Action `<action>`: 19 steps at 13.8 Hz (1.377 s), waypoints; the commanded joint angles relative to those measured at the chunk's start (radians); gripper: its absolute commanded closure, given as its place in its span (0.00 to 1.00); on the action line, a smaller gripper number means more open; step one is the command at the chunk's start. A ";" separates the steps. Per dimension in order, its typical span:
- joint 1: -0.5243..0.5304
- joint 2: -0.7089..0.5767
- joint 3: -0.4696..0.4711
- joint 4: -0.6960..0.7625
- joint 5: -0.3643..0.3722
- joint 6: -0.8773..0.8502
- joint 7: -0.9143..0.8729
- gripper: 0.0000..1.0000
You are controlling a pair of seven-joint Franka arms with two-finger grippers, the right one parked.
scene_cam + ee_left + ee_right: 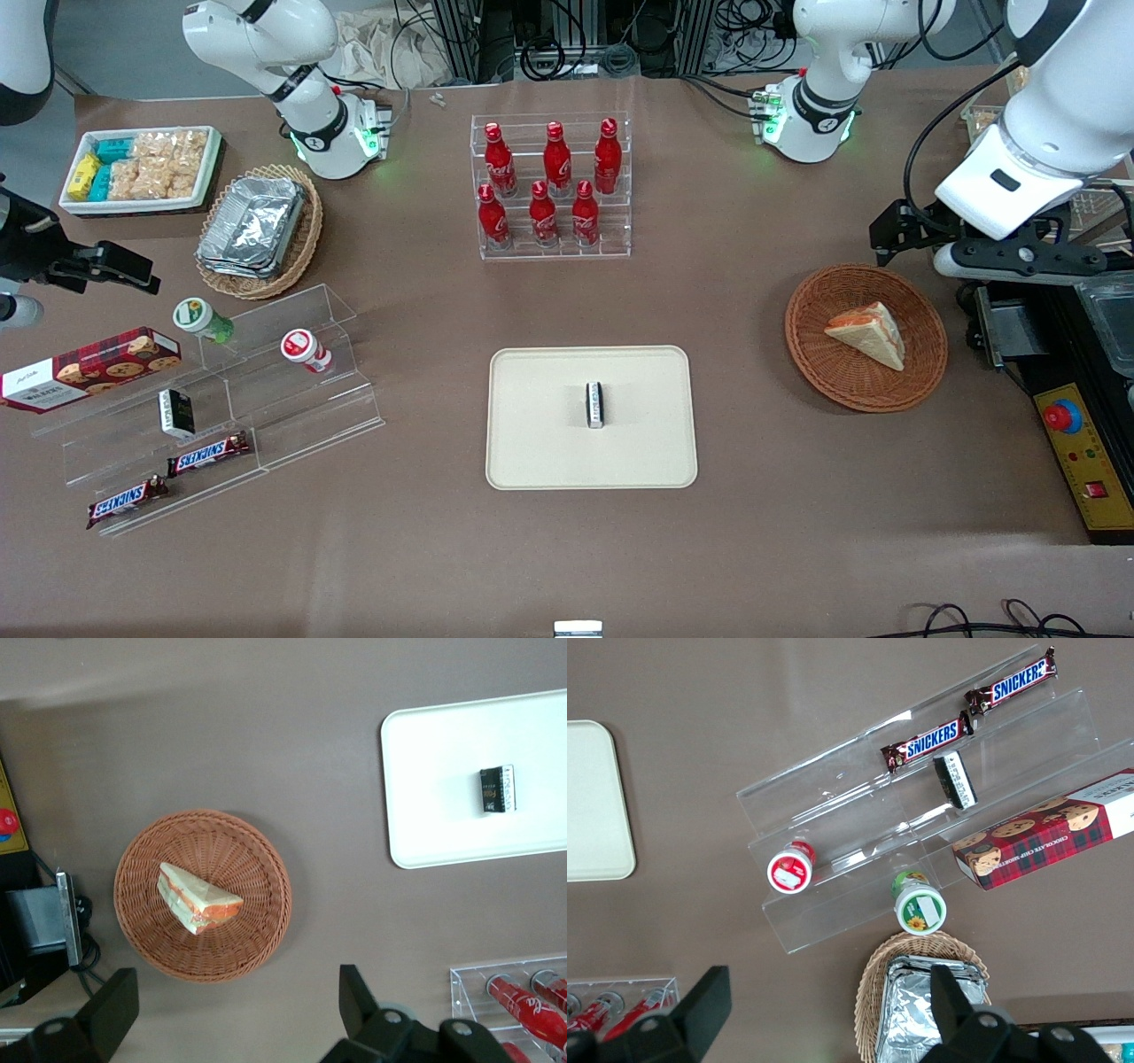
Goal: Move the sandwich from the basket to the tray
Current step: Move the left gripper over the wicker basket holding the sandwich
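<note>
The sandwich [868, 334] [197, 897], a pale wedge with orange filling, lies in the round reddish-brown basket [824, 363] [257, 939]. The cream tray [549, 443] [443, 815] lies mid-table, toward the parked arm's end from the basket, with a small black packet [595, 404] [497, 788] on it. My gripper [890, 239] [232, 1010] hangs open high above the table, a little farther from the front camera than the basket, with nothing between its fingers [354, 1001].
A clear rack of red bottles [554, 186] [523, 992] stands farther back than the tray. A black machine with a red button [1063, 416] [7, 822] sits beside the basket at the working arm's end. Acrylic snack steps [266, 381], a foil-container basket [257, 230] and a white bin [142, 168] lie toward the parked arm's end.
</note>
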 commanded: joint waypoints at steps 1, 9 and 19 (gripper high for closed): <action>0.008 0.000 0.003 0.018 -0.005 -0.042 0.007 0.00; 0.023 -0.005 0.082 0.004 0.020 -0.080 -0.085 0.00; 0.012 -0.149 0.216 -0.368 0.015 0.166 -0.531 0.00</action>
